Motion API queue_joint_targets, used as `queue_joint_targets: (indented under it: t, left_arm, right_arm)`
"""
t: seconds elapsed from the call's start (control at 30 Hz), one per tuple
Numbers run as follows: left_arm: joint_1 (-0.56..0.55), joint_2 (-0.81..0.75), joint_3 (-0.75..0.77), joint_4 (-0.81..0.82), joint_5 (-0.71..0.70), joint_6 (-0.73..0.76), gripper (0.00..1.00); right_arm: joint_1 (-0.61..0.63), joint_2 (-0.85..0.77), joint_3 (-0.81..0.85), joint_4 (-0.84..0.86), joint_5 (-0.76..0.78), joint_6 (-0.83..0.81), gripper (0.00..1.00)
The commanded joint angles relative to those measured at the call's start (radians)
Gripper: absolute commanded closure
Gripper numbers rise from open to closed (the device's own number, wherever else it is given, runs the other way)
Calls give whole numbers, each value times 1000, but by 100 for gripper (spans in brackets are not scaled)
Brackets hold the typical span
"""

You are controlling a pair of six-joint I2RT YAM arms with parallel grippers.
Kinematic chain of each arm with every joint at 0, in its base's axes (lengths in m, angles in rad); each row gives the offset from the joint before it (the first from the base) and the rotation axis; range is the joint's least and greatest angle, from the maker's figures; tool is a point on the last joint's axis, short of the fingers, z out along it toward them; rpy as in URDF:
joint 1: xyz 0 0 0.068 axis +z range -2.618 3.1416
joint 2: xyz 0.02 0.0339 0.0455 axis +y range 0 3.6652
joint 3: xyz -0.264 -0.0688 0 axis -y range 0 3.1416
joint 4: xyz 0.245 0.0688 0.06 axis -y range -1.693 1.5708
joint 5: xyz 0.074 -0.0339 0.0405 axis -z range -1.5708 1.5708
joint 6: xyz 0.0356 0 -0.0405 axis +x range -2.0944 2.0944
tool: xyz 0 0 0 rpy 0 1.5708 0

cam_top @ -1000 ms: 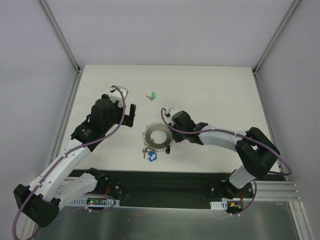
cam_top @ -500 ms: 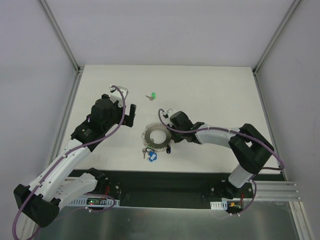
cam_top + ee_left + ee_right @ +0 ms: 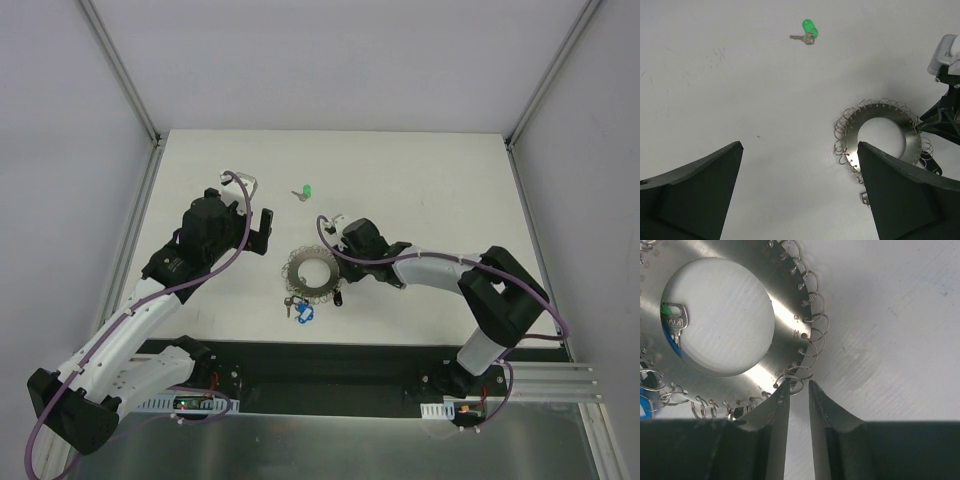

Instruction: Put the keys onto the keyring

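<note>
Right wrist alone shows: right gripper (image 3: 796, 390) narrow, tips flanking a keyring (image 3: 790, 305) rim loop, grip unclear; key (image 3: 675, 322) within hole. Left gripper (image 3: 800, 150) wide.

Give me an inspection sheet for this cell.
Surface: white table, faint scuffs.
Job's things: keyring flat mid-table; green key loose beyond it; blue key and black key at its near rim.
Clutter: nothing seen.
Grippers: left gripper open, apart from the ring; right gripper tips narrowly apart at a rim loop, grip unclear.
Cables: purple cable along each arm.
Surroundings: white walls, metal frame posts.
</note>
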Motion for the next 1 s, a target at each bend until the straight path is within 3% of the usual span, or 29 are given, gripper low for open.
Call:
queue_joint_targets:
  t: [0.0,0.97]
  left_arm:
    - [5,-15,-8,22,10,13,1]
    - [5,-13,-7,20,23,16,1]
  right_arm:
    - [-25,-46,6,54,-73,-34,75]
    - [4,61,55,-39,-31,-103,81]
